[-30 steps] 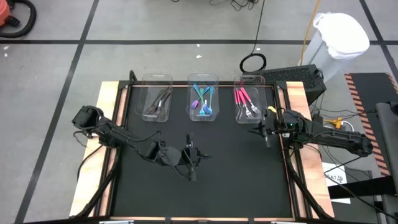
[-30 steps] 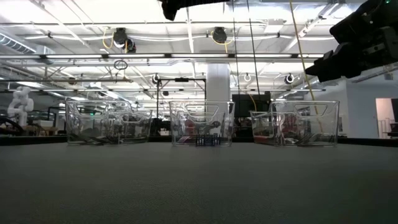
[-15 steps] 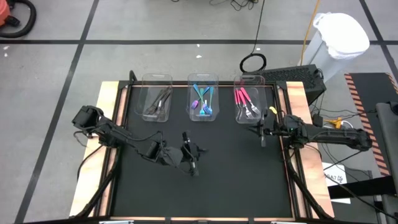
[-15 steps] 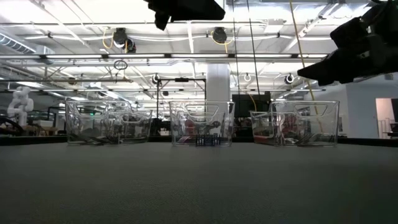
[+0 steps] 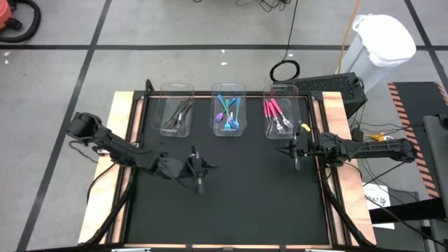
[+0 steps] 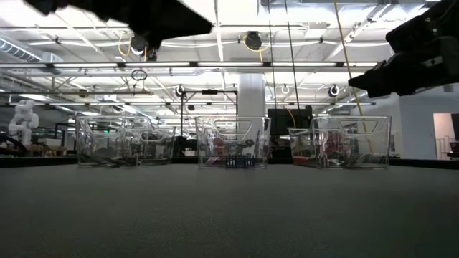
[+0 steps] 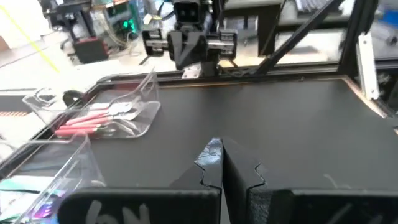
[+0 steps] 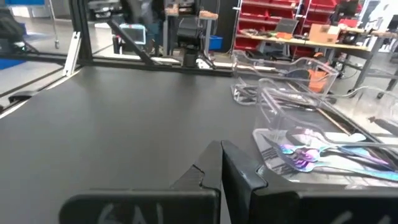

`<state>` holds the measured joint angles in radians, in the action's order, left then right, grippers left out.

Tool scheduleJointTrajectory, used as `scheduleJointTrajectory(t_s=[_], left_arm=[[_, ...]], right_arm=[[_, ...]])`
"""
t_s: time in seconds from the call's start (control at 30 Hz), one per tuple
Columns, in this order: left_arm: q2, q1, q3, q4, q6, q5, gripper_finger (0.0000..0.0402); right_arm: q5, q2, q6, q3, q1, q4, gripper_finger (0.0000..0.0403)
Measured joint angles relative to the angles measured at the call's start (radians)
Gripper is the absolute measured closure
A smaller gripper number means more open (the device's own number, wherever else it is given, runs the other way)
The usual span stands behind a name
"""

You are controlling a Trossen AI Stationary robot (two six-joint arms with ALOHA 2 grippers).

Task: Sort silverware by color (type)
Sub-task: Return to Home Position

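Well, my left gripper (image 5: 198, 170) hangs over the dark table (image 5: 245, 210), clenched, its two fingers pressed together with nothing between them. Beyond it and a little to its left, well apart from it, the black forks (image 5: 178, 114) lie in the left bin (image 5: 176, 87), a clear one. My right gripper (image 5: 295, 152) is clenched on nothing too, fingers closed tip to tip, and it sits near the table's right edge. Just beyond that gripper the pink forks (image 5: 275, 114) lie together in the right bin (image 5: 280, 88), handles pointing away from it. The blue forks (image 5: 227, 112) rest in the middle bin (image 5: 229, 87), farther out than either gripper and between the two of them. From my left wrist I see the pink forks off to one side and the right gripper facing me across the bare table
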<state>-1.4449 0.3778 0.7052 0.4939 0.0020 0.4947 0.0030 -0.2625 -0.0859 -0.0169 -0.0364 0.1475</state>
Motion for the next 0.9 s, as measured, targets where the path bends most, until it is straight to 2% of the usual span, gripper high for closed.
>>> scheduleJointTrajectory(t_s=[0.2, 0.43, 0.63, 0.8, 0.9], left_arm=[[0.104, 0.0, -0.255, 0.227, -0.016, -0.056, 0.04], [0.121, 0.001, -0.472, 0.516, -0.016, -0.11, 0.04], [0.121, 0.0, -0.603, 0.701, -0.023, -0.102, 0.04], [0.121, 0.0, -0.683, 0.797, -0.003, -0.101, 0.04], [0.125, 0.0, -0.699, 0.805, 0.014, -0.066, 0.04]], right_arm=[[-0.001, -0.018, -0.008, 0.0, 0.002, -0.005, 0.0403], [-0.003, -0.035, -0.029, 0.001, 0.001, -0.011, 0.0402], [-0.003, -0.054, -0.031, 0.001, 0.001, -0.014, 0.0392], [-0.004, -0.066, -0.031, 0.002, 0.001, -0.017, 0.0391], [-0.004, -0.066, -0.031, 0.002, 0.001, -0.017, 0.0391]])
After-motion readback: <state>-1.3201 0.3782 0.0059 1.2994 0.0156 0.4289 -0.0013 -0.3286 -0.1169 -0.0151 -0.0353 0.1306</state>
